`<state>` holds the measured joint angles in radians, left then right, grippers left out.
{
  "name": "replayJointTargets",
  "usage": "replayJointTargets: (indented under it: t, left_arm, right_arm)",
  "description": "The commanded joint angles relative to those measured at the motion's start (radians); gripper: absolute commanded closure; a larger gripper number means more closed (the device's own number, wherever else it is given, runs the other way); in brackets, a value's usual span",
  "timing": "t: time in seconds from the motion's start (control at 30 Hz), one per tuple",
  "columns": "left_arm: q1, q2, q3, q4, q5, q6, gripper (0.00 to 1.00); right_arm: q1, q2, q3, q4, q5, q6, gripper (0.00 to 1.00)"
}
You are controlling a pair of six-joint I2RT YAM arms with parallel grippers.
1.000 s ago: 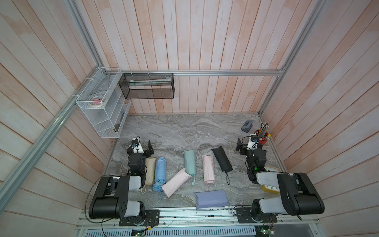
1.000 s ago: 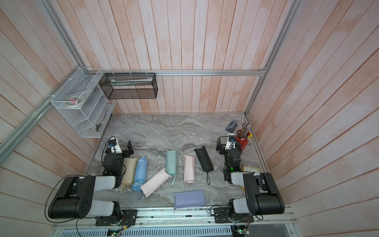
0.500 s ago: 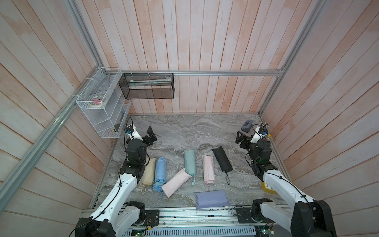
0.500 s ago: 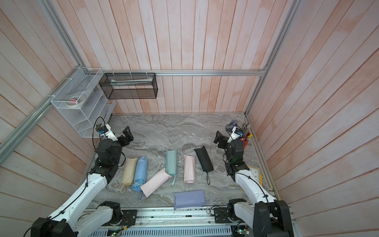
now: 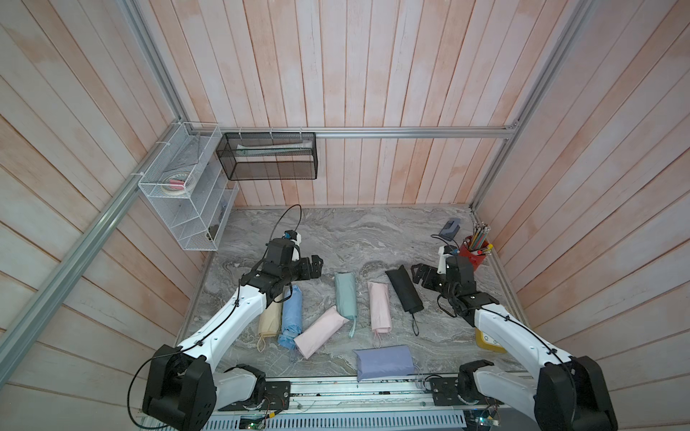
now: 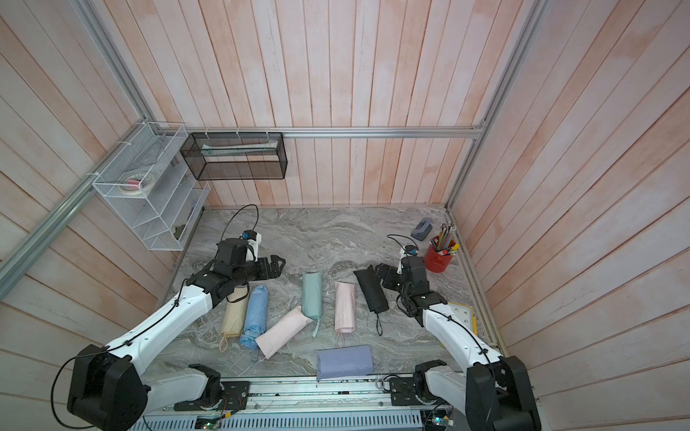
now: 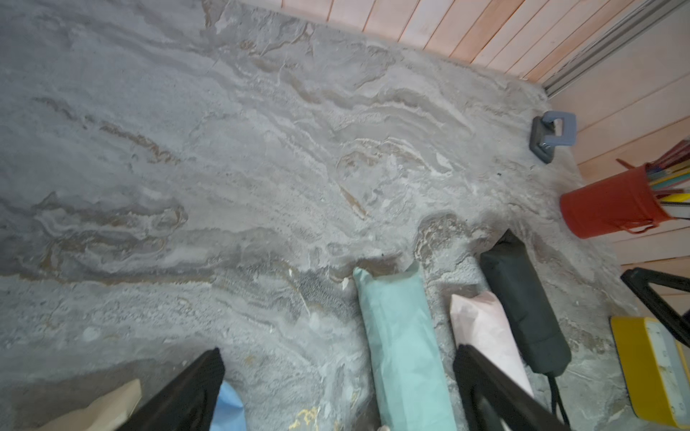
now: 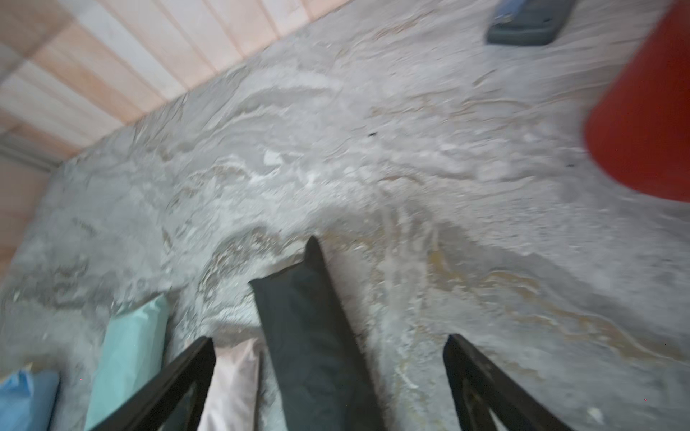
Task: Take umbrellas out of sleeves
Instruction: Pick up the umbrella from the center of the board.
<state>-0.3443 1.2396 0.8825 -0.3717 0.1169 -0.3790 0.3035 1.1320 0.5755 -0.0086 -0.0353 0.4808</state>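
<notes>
1. Lavender sleeve [image 5: 384, 362] lies nearest, flat and crosswise at the front edge of the marble tabletop [image 5: 336, 231].
2. Behind it, filled sleeves form a row from left to right: beige sleeve [image 5: 269, 321], light blue sleeve [image 5: 291, 317] touching it, tilted pink sleeve [image 5: 320, 332], mint sleeve [image 5: 345, 294], second pink sleeve [image 5: 380, 306], black sleeve [image 5: 404, 291]. Cords trail from their near ends.
3. Left gripper [image 5: 317, 266] hovers near the far ends of the light blue and mint sleeves, jaws spread wide, holding nothing.
4. Right gripper [image 5: 416, 277] hangs just beside the black sleeve's far end, jaws spread, empty.
5. Red pencil cup [image 5: 473, 257] stands farther back, by the right wall.
</notes>
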Motion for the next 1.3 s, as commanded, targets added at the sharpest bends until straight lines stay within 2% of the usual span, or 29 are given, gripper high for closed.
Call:
replayJointTargets:
  t: [0.0, 0.13, 0.23, 0.3, 0.4, 0.57, 0.77, 0.9, 1.03, 1.13, 1.2, 1.27]
  left_arm:
    - [0.02, -0.058, -0.001, -0.159, -0.058, -0.038, 0.0]
    - [0.08, -0.1, -0.012, -0.288, -0.125, -0.163, 0.0]
    - [0.183, -0.116, -0.036, -0.336, -0.113, -0.248, 0.12]
    - [0.241, -0.111, -0.052, -0.369, -0.125, -0.271, 0.24]
    - [0.29, -0.074, -0.063, -0.433, -0.137, -0.301, 0.31]
    - [0.288, -0.032, -0.148, -0.418, -0.084, -0.329, 0.36]
    - [0.253, -0.031, -0.193, -0.416, -0.123, -0.408, 0.34]
    - [0.225, 0.002, -0.219, -0.442, -0.201, -0.461, 0.33]
    - [0.183, 0.1, -0.184, -0.52, -0.319, -0.522, 0.28]
    - [0.159, 0.177, -0.168, -0.524, -0.334, -0.531, 0.28]
    - [0.141, 0.202, -0.18, -0.489, -0.31, -0.527, 0.32]
    - [0.126, 0.212, -0.195, -0.437, -0.262, -0.517, 0.5]
  right_arm:
    - [0.141, 0.026, 0.065, -0.083, 0.047, -0.074, 0.02]
    - [0.249, 0.079, 0.101, -0.078, 0.019, -0.061, 0.02]
    - [0.291, 0.109, 0.112, -0.059, -0.001, -0.042, 0.02]
    - [0.305, 0.122, 0.112, -0.045, -0.016, -0.028, 0.02]
    - [0.315, 0.124, 0.11, -0.041, -0.022, -0.022, 0.02]
    - [0.315, 0.111, 0.086, -0.025, -0.023, -0.012, 0.02]
    - [0.315, 0.104, 0.078, -0.023, -0.029, -0.007, 0.02]
    - [0.315, 0.094, 0.064, -0.01, -0.02, -0.002, 0.02]
    - [0.315, 0.095, 0.058, -0.01, -0.023, -0.003, 0.02]
    - [0.315, 0.095, 0.051, -0.001, -0.022, 0.001, 0.02]
    - [0.315, 0.095, 0.048, 0.002, -0.024, 0.004, 0.02]
    - [0.315, 0.093, 0.044, 0.002, -0.022, 0.005, 0.02]
